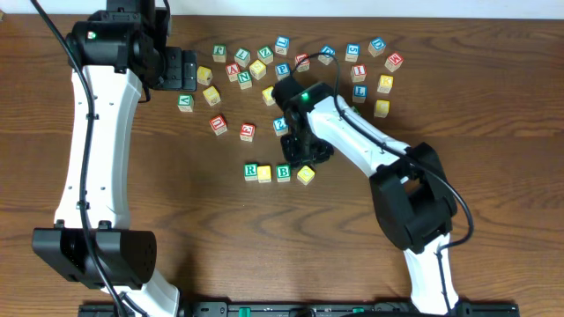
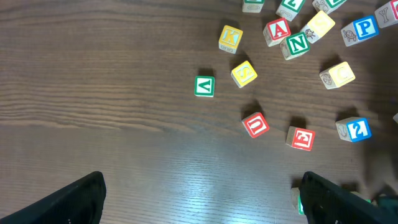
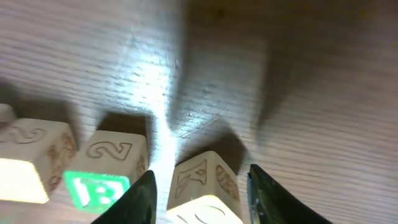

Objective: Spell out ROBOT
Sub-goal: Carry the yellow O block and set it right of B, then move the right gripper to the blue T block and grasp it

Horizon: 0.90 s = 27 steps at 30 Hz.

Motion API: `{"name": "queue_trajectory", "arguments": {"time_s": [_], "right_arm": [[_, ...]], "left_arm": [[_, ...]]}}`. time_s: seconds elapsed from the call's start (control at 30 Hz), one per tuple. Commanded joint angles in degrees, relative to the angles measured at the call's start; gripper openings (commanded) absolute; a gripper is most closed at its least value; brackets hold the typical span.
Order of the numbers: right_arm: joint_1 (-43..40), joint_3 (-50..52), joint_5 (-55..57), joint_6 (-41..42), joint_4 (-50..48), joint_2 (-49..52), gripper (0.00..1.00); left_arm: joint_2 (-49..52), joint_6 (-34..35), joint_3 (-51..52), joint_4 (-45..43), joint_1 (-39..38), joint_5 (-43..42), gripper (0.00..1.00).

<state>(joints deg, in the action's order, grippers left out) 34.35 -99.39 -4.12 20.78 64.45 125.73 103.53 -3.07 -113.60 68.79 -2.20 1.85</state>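
The right gripper [image 1: 306, 161] stands low over the table, its two dark, flat-sided fingers [image 3: 140, 199] set narrowly on either side of a yellow-topped block [image 3: 202, 186]. A thin sliver of gap shows along each finger, so the jaws bracket the cube without visibly pressing it. The cube is pale wood with rounded edges, a glossy yellow top and an outline letter cut into its bare side. From overhead it sits slightly turned, corner toward the row.

Just to its left is the green B block [image 3: 99, 186], with a curling figure engraved on its unpainted face. Further left in the same line come a second yellow block [image 1: 264, 173] and the green R block [image 1: 251, 169].

The table [image 1: 176, 220] is dark brown wood with a fine, straight grain and a bright glare streak near the fingers.

Farther off, the loose blocks [image 1: 282, 57] lie scattered, painted red, green, blue and yellow.

At the far left the left gripper [image 2: 202, 202] hangs spread wide, with nothing between its blunt black fingers.
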Motion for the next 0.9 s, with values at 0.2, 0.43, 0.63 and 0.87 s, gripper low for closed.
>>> {"name": "queue_trajectory", "arguments": {"time_s": [0.2,0.43,0.63,0.87], "right_arm": [[-8.0,-1.8,4.6,-7.3,-7.6,-8.9,0.53],[-14.3,-1.8,4.5,-13.0,-15.1,-8.3,0.54],[-15.5,-1.7,2.0,-24.5,-10.4,-7.5,0.54],[-14.9,-1.6,2.1,-47.0,-4.7,-5.6,0.61]], "left_arm": [[0.2,-0.5,0.1,0.2,0.0,0.3,0.98],[0.2,-0.5,0.1,0.2,0.0,0.3,0.98],[0.2,-0.5,0.1,0.2,0.0,0.3,0.98],[0.2,-0.5,0.1,0.2,0.0,0.3,0.98]]}}
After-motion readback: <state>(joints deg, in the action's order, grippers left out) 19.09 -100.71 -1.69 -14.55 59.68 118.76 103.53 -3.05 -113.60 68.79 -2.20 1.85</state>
